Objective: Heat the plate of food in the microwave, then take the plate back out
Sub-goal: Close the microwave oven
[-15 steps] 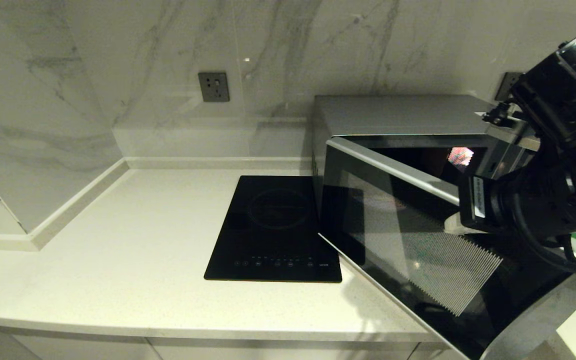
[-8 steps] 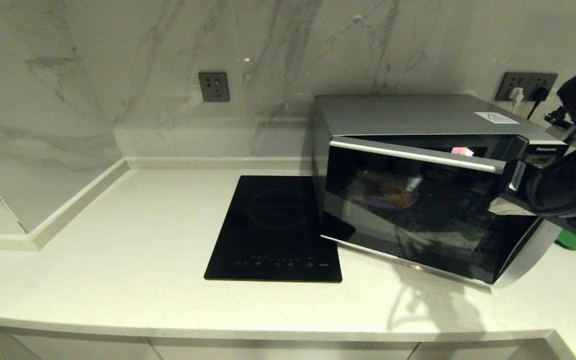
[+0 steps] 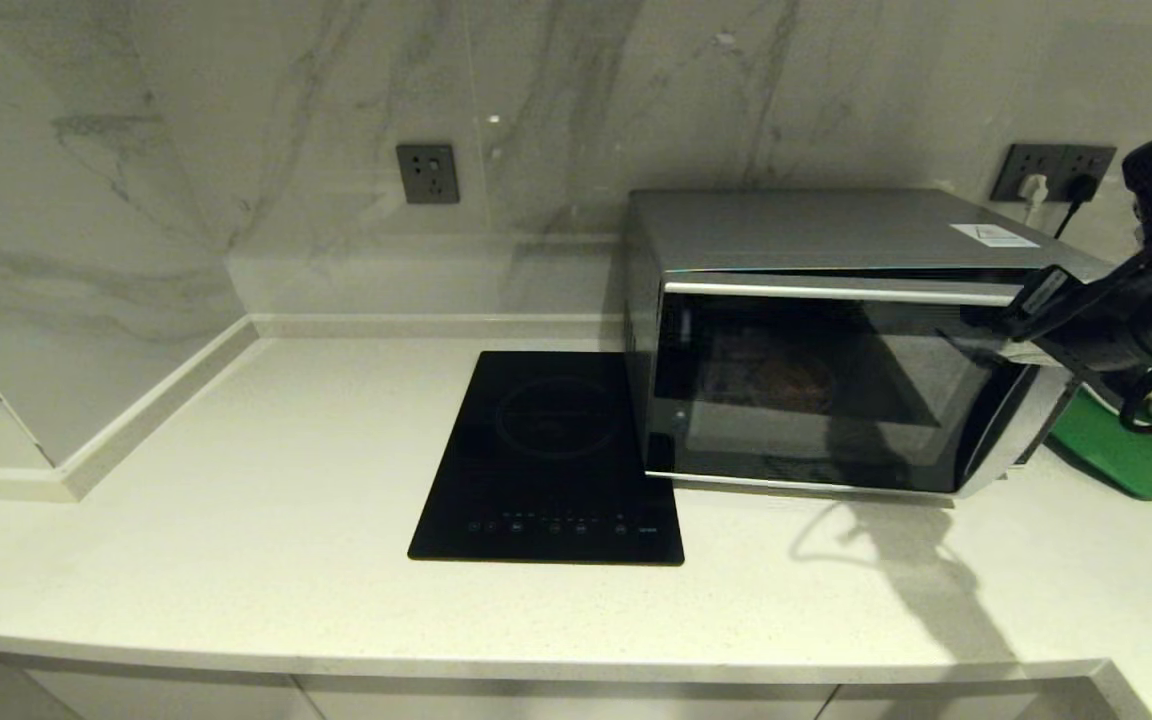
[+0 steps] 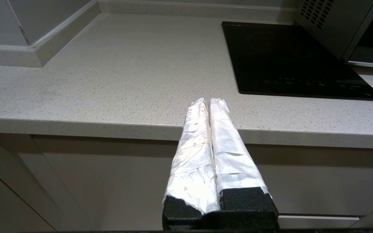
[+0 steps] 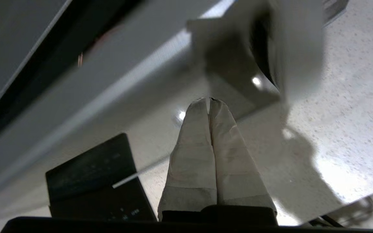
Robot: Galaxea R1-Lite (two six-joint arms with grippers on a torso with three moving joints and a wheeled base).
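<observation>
The silver-grey microwave (image 3: 836,340) stands at the back right of the counter, and its dark glass door is still slightly ajar. Through the glass the plate of food (image 3: 786,382) shows dimly as a round shape with orange-brown bits. My right gripper (image 3: 986,325) is at the door's upper right corner, its taped fingers (image 5: 202,145) pressed together with nothing between them. In the right wrist view the right gripper (image 5: 209,100) points along the microwave's (image 5: 115,87) blurred front. My left gripper (image 4: 209,101) is shut and empty, parked low in front of the counter edge.
A flat black induction hob (image 3: 551,455) lies just left of the microwave. A green tray (image 3: 1136,460) sits at the microwave's right side, partly behind my right arm. Wall sockets (image 3: 1056,165) with a plugged cable are behind it. The pale counter (image 3: 236,520) stretches left.
The microwave door swung from wide open to nearly closed. My right arm followed it back toward the oven's front and moved to the door's upper right corner. The left arm stayed put.
</observation>
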